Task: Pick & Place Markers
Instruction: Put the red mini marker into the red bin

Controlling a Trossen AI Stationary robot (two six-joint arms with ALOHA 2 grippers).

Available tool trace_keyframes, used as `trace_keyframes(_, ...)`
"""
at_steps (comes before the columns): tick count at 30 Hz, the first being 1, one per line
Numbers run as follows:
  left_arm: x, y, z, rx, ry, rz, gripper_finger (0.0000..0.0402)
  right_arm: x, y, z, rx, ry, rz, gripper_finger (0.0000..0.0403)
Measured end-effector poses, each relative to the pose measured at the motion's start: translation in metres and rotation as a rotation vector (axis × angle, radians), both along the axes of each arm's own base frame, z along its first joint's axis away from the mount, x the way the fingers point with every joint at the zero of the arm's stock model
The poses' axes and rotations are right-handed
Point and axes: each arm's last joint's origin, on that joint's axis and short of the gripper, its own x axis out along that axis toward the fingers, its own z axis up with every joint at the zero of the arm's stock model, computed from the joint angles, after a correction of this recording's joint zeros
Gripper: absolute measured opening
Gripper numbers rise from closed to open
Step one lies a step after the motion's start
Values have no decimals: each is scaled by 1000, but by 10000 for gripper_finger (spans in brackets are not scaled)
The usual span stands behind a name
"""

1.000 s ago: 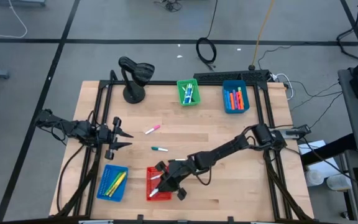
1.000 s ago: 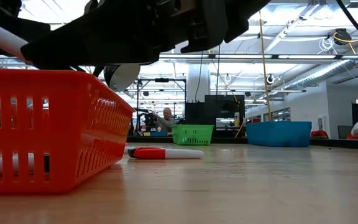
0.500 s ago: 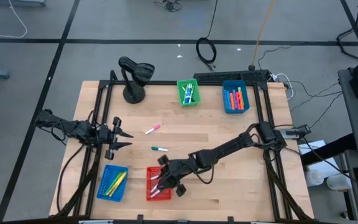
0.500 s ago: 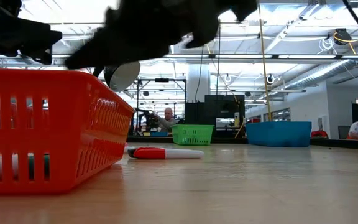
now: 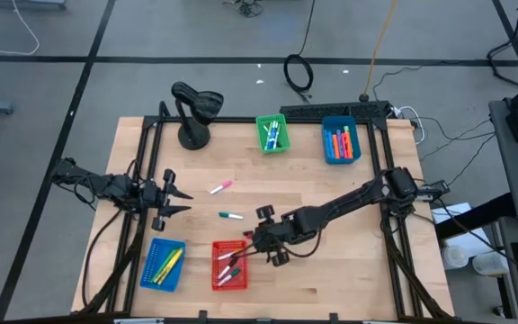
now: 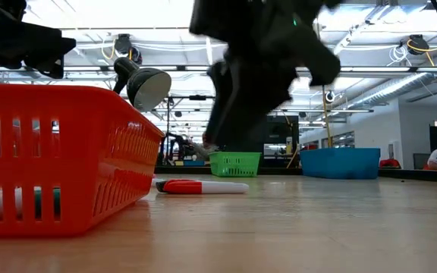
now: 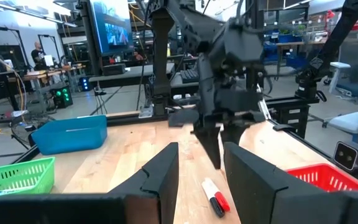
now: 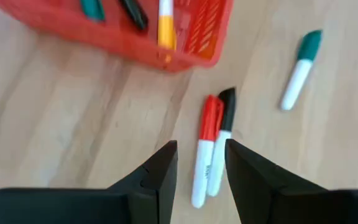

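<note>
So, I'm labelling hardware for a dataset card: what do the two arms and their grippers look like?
Both arms are dark, near black, built of slim jointed segments. The left gripper ends in two thin pointed fingers. The right gripper is a chunkier dark block with round knobs on its sides. In the wrist views each gripper's fingers look flat, matte black and wedge-shaped. Dark cables trail along the left arm.

A light wooden table [image 5: 331,279] stands on grey carpet [image 5: 61,99] crossed by dark seams. A coiled black cable [image 5: 299,74] lies on the floor behind it. Beyond the table is an open workshop with strip lights [image 6: 370,30] on the ceiling, a lit screen [image 7: 112,30], desks and a grey office chair [image 7: 353,124].
</note>
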Motion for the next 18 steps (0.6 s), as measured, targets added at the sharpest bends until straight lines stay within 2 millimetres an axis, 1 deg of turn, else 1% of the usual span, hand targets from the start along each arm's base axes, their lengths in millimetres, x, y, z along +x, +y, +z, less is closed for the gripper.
trace_keyframes(3, 0, 0, 0, 0, 0, 0, 134, -3, -7, -17, 7, -25, -8, 119)
trace_keyframes(7, 0, 0, 0, 0, 0, 0, 134, -4, -20, -30, 21, -47, -42, 119)
trace_keyframes(10, 0, 0, 0, 0, 0, 0, 134, -6, -28, -39, 80, -56, -35, 120)
trace_keyframes(13, 0, 0, 0, 0, -1, 0, 134, -8, -31, -47, 136, -99, -37, 119)
trace_keyframes(18, 0, 0, 0, 0, 0, 0, 134, -11, -30, -52, 140, -111, -33, 117)
